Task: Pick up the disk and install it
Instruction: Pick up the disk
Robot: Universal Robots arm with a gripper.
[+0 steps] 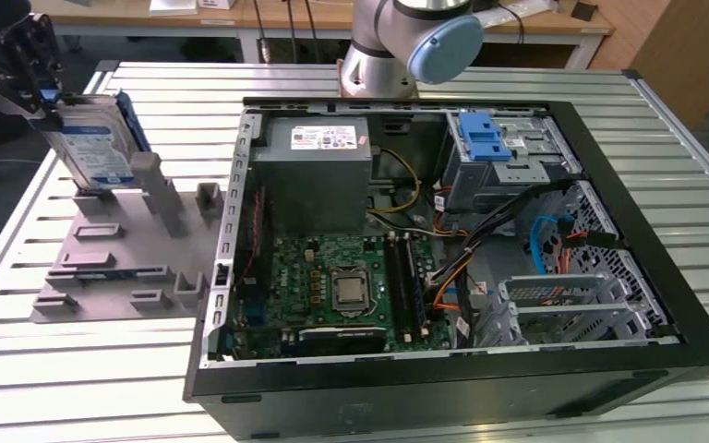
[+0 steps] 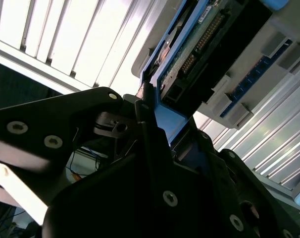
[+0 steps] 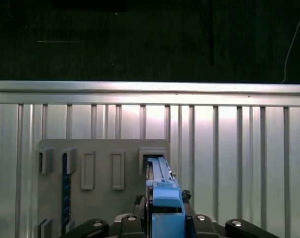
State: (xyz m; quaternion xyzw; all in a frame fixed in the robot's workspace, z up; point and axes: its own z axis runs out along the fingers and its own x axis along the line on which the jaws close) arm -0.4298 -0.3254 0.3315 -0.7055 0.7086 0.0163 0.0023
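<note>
The disk (image 1: 90,143) stands on edge over the grey fixture plate (image 1: 102,268) at the exterior view's left. It is a silver drive with a white-and-blue label and a blue carrier frame. My gripper (image 1: 42,90) is shut on its upper edge. The disk's lower end is at the plate's upright holders, and I cannot tell whether it still touches them. In the first wrist view the disk (image 3: 161,183) runs edge-on between my black fingers (image 3: 132,220), above the plate (image 3: 100,208). In the second wrist view the blue carrier (image 2: 166,121) and the disk's connector side (image 2: 199,44) show.
An open black computer case (image 1: 650,369) lies on the slatted aluminium table (image 1: 84,388), right of the plate. Inside are a grey power supply (image 1: 318,180), a green motherboard (image 1: 330,286) and a drive bay with a blue latch (image 1: 484,138). The arm's base (image 1: 391,46) stands behind the case.
</note>
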